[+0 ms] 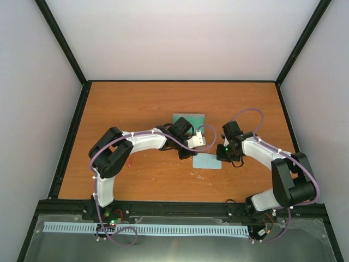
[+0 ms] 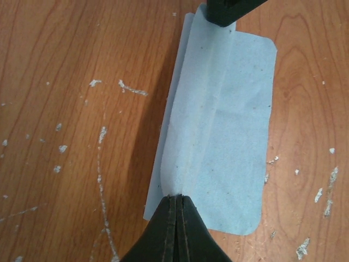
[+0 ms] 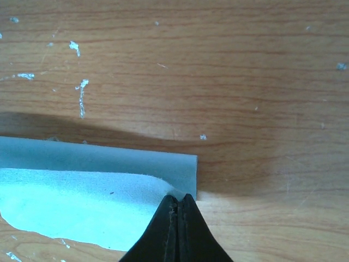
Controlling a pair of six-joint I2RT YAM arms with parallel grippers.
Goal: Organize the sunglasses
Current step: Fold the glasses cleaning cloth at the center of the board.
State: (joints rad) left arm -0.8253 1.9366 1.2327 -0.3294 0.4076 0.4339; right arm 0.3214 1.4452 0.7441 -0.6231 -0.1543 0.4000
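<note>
Jaws first: we see the left jaws pressed tight together, pinching one short edge of the light blue cloth (image 1: 208,161), and the right jaws pressed just as tight on the opposite edge. From the left wrist, our two dark fingers (image 2: 174,229) meet with no gap at the bottom of the view, the cloth (image 2: 234,125) nipped between their tips, while the right arm's fingertips (image 2: 221,11) hold the far edge at the top. A raised crease runs along the cloth from one grip to the other. The wider part to its right lies flat on the worktop (image 1: 136,103), and the narrow strip to its left stands up a little and casts a shadow on the wood. From the right wrist, the closed fingers (image 3: 175,229) grip the cloth (image 3: 71,202) at a corner, where a darker strip runs along behind a paler part. From above, the cloth lies between the two wrists, near the middle of the worktop, with the left arm (image 1: 143,143) reaching in from the left and the right arm (image 1: 266,153) from the right. Just beyond the cloth sits the case (image 1: 188,118), green lining up, partly covered by the left arm. We cannot find the sunglasses in any view; whether they lie in the case we cannot tell. White flecks mark the wood
</note>
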